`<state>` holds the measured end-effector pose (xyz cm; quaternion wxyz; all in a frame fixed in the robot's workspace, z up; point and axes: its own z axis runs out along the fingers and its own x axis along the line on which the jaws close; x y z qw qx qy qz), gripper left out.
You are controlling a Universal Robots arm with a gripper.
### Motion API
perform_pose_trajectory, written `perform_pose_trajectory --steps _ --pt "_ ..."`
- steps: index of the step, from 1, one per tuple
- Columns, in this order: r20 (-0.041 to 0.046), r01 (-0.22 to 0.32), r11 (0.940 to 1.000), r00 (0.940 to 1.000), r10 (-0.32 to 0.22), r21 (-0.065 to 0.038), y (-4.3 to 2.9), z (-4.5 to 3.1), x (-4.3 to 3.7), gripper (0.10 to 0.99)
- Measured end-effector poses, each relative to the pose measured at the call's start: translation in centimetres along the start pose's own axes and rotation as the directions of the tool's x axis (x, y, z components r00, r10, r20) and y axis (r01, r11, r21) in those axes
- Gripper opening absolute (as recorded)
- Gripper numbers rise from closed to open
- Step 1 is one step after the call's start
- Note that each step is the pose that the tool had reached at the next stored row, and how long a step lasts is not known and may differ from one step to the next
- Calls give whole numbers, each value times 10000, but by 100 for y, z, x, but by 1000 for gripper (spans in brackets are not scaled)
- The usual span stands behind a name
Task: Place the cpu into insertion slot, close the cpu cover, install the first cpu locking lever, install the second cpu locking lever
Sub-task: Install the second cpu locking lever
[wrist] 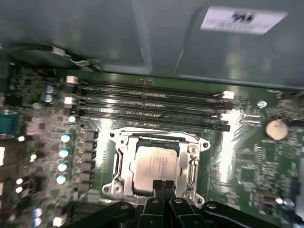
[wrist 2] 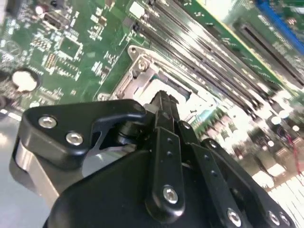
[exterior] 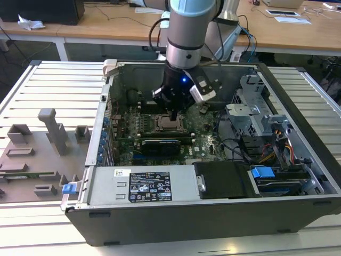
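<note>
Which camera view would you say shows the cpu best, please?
The first wrist view: the cpu lies face-on in the insertion slot. The exterior view shows it small and partly behind the end effector; the second wrist view shows little of it.

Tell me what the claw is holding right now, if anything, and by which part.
Nothing is visibly held. The claw has its fingertips pressed together over the near edge of the cpu, which already sits in the insertion slot.

The cpu point(wrist: 155, 164) lies in the insertion slot point(wrist: 119, 161) on the motherboard point(wrist: 247, 161), the cpu cover point(wrist: 192, 159) lies around it, the memory slots point(wrist: 149, 104) beside, and the gripper point(wrist: 163, 184) directly above the cpu's edge.
</note>
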<state>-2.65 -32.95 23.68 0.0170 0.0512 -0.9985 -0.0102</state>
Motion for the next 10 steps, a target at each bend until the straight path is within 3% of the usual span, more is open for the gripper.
perform_pose_trajectory --steps 2,3,10 --pt "0 -2 10000 10000 2 5 3 -114 4 106" --pt "0 -2 10000 10000 2 7 5 -206 7 106" --pt "0 -2 10000 10000 2 3 5 -219 8 106"
